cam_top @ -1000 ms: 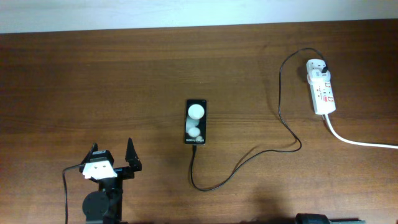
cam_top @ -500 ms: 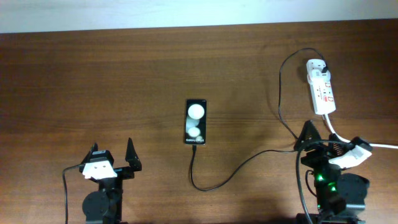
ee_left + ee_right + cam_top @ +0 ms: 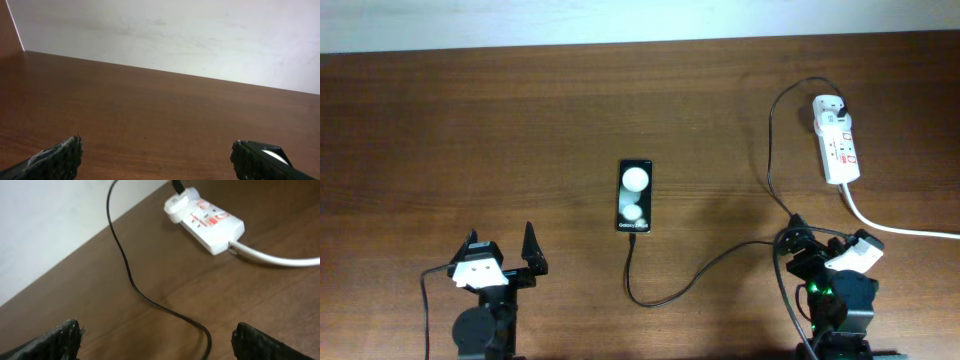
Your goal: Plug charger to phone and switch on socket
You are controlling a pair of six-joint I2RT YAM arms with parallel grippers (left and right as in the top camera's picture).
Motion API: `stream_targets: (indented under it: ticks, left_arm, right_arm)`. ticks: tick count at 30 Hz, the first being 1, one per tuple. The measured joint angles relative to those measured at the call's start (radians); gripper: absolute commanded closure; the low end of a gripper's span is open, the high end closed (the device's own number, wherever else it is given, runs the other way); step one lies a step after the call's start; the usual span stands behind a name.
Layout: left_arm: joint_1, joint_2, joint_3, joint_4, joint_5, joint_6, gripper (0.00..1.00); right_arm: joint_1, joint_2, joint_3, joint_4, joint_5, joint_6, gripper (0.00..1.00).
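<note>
The black phone lies flat mid-table, screen up, with two white spots. The thin black charger cable runs from the phone's near end, loops toward me, then goes right and up to its black plug in the far end of the white socket. My left gripper is open and empty at the front left; its wrist view shows the fingers over bare wood. My right gripper is open and empty, low over the cable's bend, near side of the socket.
The socket's thick white cord runs off the right edge, just right of my right arm; it also shows in the right wrist view. A white wall backs the brown table.
My right arm came into view at the front right, then shifted a little left and toward the front edge. The left arm, phone, cable and socket have not moved.
</note>
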Motion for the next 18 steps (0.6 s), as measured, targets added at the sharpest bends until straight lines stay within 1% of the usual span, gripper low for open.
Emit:
stream_targets:
  ticks: [3,5,7,18]
  left_arm:
    - [0.000,0.000,0.000,0.000,0.000,0.000,0.01]
    - [0.000,0.000,0.000,0.000,0.000,0.000,0.01]
    - [0.000,0.000,0.000,0.000,0.000,0.000,0.01]
    - [0.000,0.000,0.000,0.000,0.000,0.000,0.01]
  right_arm:
    - [0.000,0.000,-0.014,0.078,0.000,-0.004,0.01]
    - [0.000,0.000,-0.033,0.093,0.000,-0.007,0.01]
    - [0.000,0.000,-0.057,0.132,-0.018,-0.043,0.01]
    - [0.000,0.000,-0.060,0.137,-0.032,-0.068,0.01]
